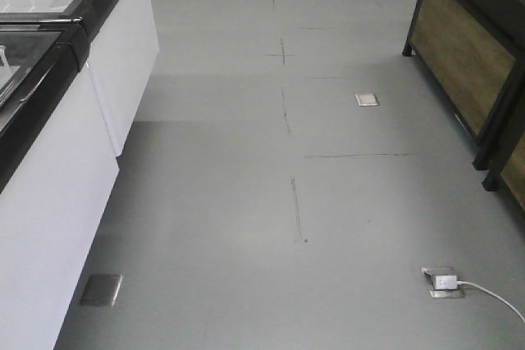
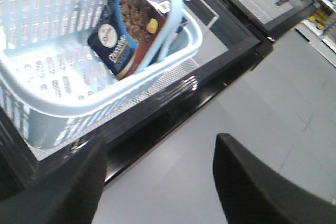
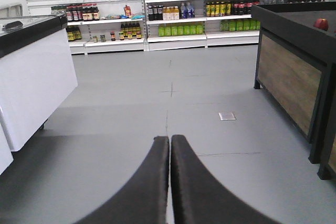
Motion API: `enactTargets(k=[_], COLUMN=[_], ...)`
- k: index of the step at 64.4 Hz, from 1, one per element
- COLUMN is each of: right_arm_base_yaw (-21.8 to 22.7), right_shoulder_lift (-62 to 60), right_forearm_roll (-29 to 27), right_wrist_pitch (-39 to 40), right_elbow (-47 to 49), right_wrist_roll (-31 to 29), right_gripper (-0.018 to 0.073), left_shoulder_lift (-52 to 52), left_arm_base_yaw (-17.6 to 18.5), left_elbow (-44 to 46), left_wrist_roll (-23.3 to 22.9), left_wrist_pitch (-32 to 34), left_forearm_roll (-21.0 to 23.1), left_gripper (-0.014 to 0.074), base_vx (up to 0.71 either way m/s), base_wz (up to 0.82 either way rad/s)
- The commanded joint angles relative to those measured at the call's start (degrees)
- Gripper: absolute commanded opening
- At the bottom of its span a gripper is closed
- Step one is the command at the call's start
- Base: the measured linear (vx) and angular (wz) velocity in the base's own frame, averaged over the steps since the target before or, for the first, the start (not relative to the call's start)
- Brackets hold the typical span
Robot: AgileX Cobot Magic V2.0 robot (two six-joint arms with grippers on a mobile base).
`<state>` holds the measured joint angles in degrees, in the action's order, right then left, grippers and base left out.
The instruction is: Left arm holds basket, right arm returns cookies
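In the left wrist view the light blue basket point(image 2: 79, 103) rests on the glass top of a black-rimmed freezer point(image 2: 220, 72). Its pale handle point(image 2: 170, 19) arches over the dark navy cookies box point(image 2: 131, 32), which leans inside it. My left gripper point(image 2: 160, 153) is open, with nothing between its fingers; it hangs over the grey floor, below and apart from the basket. In the right wrist view my right gripper point(image 3: 169, 139) is shut and empty, pointing down the aisle over grey floor. Neither arm nor the basket shows in the front view.
White freezers with black rims point(image 1: 57, 63) line the left. Dark wood-panelled stands point(image 1: 472, 55) run along the right. Stocked drink shelves point(image 3: 178, 11) close the far end. Metal floor plates point(image 1: 367, 99) and a white plug with cable point(image 1: 447, 282) sit on the grey floor.
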<state>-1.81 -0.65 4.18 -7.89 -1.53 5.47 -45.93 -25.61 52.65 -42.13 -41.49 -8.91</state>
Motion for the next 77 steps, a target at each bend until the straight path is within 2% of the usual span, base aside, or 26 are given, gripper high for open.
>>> enactTargets(k=[1,11,21,26,30,42,45,52,56,62,70,77], right_arm_base_yaw=[-0.1,-0.1,-0.1,-0.1,-0.1,-0.1,-0.1,-0.1,-0.1,-0.1,-0.1,-0.1], right_shoulder_lift=[-0.6,-0.6,-0.6,-0.6,-0.6,-0.6,-0.6,-0.6,-0.6,-0.6,-0.6,-0.6], right_forearm_roll=[0.2,0.2,0.2,0.2,0.2,0.2,0.2,0.2,0.2,0.2,0.2,0.2], right_wrist_pitch=[4.3,4.3,4.3,4.3,4.3,4.3,4.3,4.3,4.3,4.3,4.3,4.3], right_elbow=[-0.1,-0.1,-0.1,-0.1,-0.1,-0.1,-0.1,-0.1,-0.1,-0.1,-0.1,-0.1], right_wrist_roll=[-0.3,-0.3,-0.3,-0.3,-0.3,-0.3,-0.3,-0.3,-0.3,-0.3,-0.3,-0.3], right_gripper=[-0.0009,-0.0009,-0.0009,-0.0009,-0.0009,-0.0009,-0.0009,-0.0009,-0.0009,-0.0009,-0.0009,-0.0009], left_shoulder_lift=[-1.2,-4.3,-8.2,-10.3,-12.0,-17.8,-18.9,-20.9,-22.2,-24.3,-26.7,-29.3], left_arm_base_yaw=[-2.9,-8.7,-15.8,-18.6,-20.8,-27.0,-28.5,-31.9,-33.7,-36.0,-36.8,-36.8], left_elbow=[3.6,9.4,15.0,16.9,17.5,17.5,17.5,17.5,17.5,17.5,17.5,17.5], left_wrist_roll=[-0.5,-0.7,-0.4,1.9,5.5,19.0,23.1,36.6,41.7,44.6,46.8,53.9], left_wrist_pitch=[4.7,3.9,2.3,1.6,1.7,2.2,2.6,3.2,2.8,1.3,0.0,-2.6], left_forearm_roll=[0.6,2.8,8.9,12.7,17.2,36.0,41.2,50.9,56.3,63.5,68.9,75.6], left_gripper=[0.0433,0.0433,0.0433,0.0433,0.0433,0.0433,0.0433,0.0433,0.0433,0.0433,0.0433,0.0433], base_vx=[0.0,0.0,0.0,0.0,0.0,0.0,0.0,0.0,0.0,0.0,0.0,0.0], base_wz=[0.0,0.0,0.0,0.0,0.0,0.0,0.0,0.0,0.0,0.0,0.0,0.0])
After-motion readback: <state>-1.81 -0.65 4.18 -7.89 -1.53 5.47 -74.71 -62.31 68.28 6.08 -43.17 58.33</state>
